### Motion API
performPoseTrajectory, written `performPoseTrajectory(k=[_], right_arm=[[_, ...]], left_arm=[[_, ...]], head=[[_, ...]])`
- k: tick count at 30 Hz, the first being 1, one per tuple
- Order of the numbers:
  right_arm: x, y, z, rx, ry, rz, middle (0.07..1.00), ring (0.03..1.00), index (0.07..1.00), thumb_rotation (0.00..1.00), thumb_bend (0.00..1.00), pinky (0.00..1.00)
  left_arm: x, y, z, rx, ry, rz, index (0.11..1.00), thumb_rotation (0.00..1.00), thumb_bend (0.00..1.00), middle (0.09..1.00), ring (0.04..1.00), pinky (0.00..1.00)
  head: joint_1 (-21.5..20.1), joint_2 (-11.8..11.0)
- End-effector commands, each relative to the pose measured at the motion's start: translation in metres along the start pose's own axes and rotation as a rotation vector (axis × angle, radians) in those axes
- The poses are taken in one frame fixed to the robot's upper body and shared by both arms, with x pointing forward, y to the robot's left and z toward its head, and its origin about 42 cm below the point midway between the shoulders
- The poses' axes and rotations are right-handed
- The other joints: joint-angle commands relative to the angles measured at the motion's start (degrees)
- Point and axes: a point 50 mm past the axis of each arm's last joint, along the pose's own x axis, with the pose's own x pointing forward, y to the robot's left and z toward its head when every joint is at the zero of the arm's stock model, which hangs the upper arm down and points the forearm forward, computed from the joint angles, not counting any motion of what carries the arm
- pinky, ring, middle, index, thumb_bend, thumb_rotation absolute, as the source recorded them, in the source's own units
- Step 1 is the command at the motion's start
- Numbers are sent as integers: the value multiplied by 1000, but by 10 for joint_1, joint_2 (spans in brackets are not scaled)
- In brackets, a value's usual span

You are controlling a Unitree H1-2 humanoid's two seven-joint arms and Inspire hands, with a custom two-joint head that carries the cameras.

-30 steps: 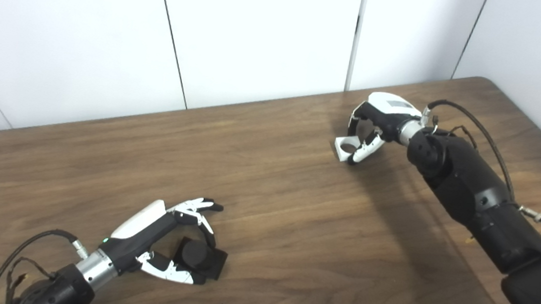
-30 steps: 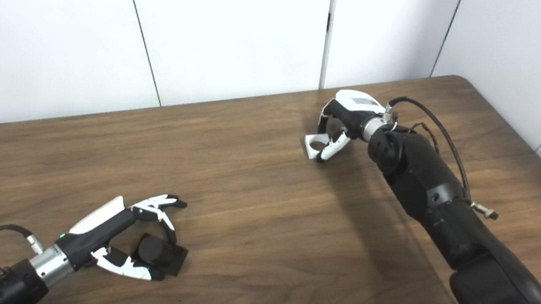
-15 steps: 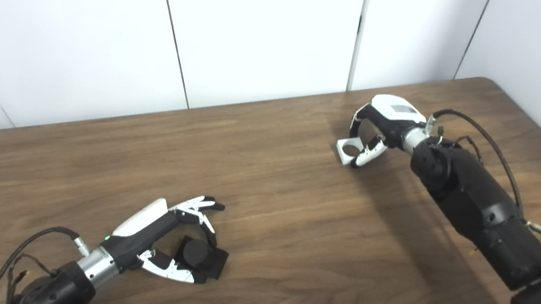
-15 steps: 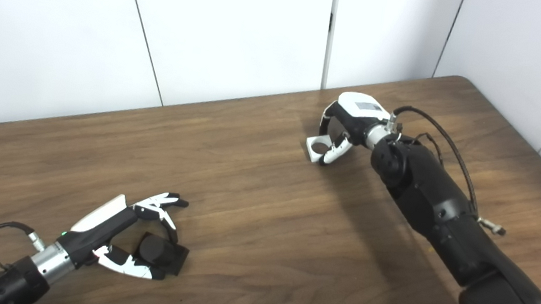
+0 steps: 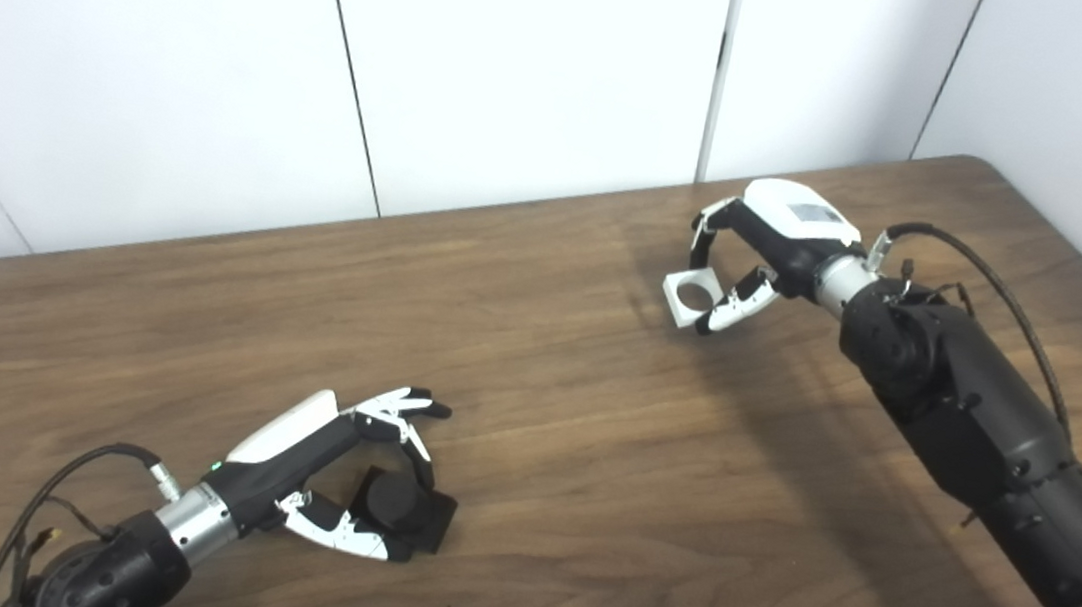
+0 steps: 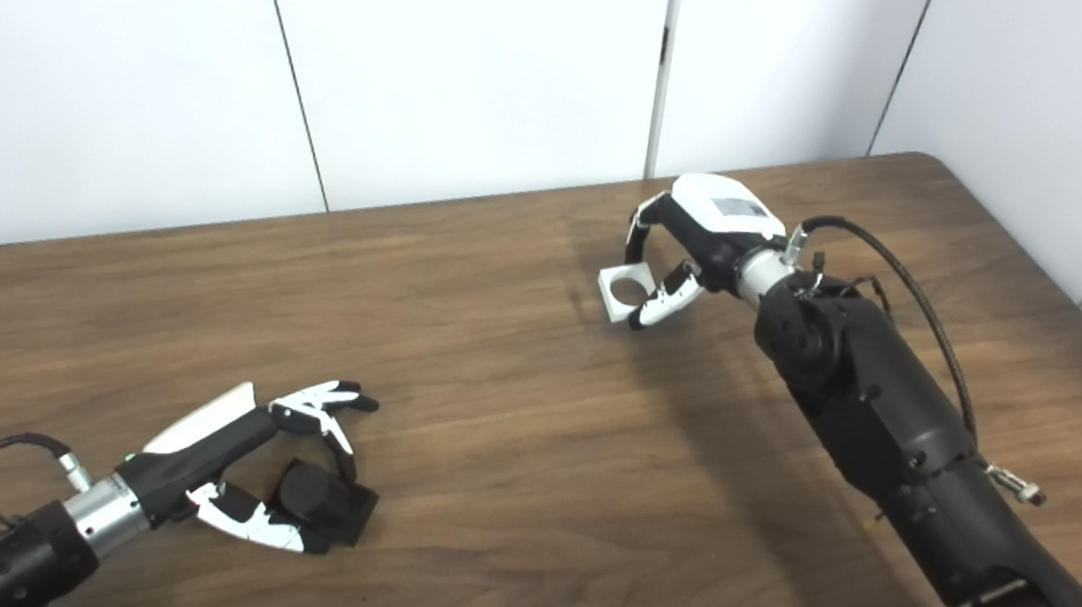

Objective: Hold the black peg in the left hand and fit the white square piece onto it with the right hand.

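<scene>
Brown wood-grain counter [image 5: 564, 467] spans the scene, backed by white wall panels [image 5: 515, 70]. At lower left, the left hand [image 5: 331, 483] lies low on the counter, its arm entering from the bottom-left corner. Its fingers [image 5: 394, 409] curve over, and its thumb reaches under, the black peg [image 5: 398, 513], a short round stub on a square black base that rests flat on the counter; the hand is curled about the peg, with fingertips touching or just beside it, but a firm clamp cannot be confirmed. Bare counter separates this group from the right side, well apart. At upper right, the right hand [image 5: 757, 256] is raised above the counter, its black arm [image 5: 980, 430] entering from the bottom-right corner. This hand is clamped on the white square piece [image 5: 685, 297], pinched at its right edge between fingers above and thumb below. The piece is tilted, its round central hole facing the camera, clear of the counter surface.
</scene>
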Motion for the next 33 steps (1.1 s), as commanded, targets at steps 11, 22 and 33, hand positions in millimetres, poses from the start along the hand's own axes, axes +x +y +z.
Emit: performPoseTrajectory(k=[11, 22, 33], right_arm=[[-24, -42, 25, -31, -141, -46, 816, 871, 481, 138, 522, 801], [-48, -49, 66, -6, -303, -4, 825, 881, 480, 141, 522, 783], [-62, -54, 95, 24, -435, 9, 824, 875, 479, 137, 524, 772]], left_arm=[[1, -19, -15, -26, 126, -98, 490, 77, 520, 893, 972, 934], [13, -24, -11, -40, 125, -91, 490, 78, 519, 891, 977, 931], [20, -26, -7, -39, 126, -82, 490, 77, 520, 891, 976, 956]], head=[[64, 14], [119, 23], [149, 27]])
